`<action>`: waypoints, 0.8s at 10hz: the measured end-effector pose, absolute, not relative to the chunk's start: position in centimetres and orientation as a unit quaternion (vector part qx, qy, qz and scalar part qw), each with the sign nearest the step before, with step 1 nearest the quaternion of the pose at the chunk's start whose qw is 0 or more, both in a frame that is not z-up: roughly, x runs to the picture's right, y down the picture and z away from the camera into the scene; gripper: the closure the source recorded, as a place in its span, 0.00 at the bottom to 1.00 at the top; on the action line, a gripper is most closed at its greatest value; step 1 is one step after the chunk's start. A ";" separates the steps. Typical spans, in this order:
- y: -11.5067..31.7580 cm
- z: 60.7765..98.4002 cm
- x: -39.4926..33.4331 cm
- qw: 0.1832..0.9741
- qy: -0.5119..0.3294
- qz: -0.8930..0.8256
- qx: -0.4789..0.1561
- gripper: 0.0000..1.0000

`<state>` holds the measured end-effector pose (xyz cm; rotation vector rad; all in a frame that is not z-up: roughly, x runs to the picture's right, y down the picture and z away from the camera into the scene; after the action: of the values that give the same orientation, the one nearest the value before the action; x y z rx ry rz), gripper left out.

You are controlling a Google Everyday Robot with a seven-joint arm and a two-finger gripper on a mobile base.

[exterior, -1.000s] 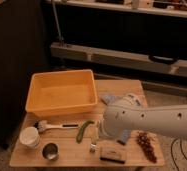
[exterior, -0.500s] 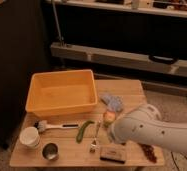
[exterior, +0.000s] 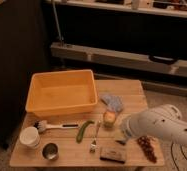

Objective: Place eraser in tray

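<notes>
The eraser (exterior: 113, 154), a small flat dark block with a lighter top, lies near the front edge of the wooden table (exterior: 132, 92). The tray (exterior: 62, 92), a large yellow-orange bin, stands on the back left part of the table and looks empty. My white arm reaches in from the right. My gripper (exterior: 121, 135) hangs at its end, well over the table, above and slightly right of the eraser and apart from the tray.
A blue sponge (exterior: 113, 101) lies right of the tray. A white-headed brush (exterior: 52, 126), a white bowl (exterior: 29, 136), a metal cup (exterior: 50, 151), a green pepper (exterior: 84, 130), a fork (exterior: 94, 140), a yellow-orange piece (exterior: 109, 118) and red-brown bits (exterior: 148, 147) fill the front.
My arm has shifted to the right, uncovering the sponge and the yellow-orange piece. The eraser and tray have not moved.
</notes>
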<state>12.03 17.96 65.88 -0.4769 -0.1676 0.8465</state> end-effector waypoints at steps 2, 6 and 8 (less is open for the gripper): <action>18.2 65.9 11.8 0.887 -0.101 0.377 -0.247 0.35; 18.6 67.1 12.4 0.923 -0.176 0.160 -0.303 0.35; 18.5 67.4 12.8 0.928 -0.182 0.104 -0.309 0.35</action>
<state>12.79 18.50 67.43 -0.6337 -0.3728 0.2139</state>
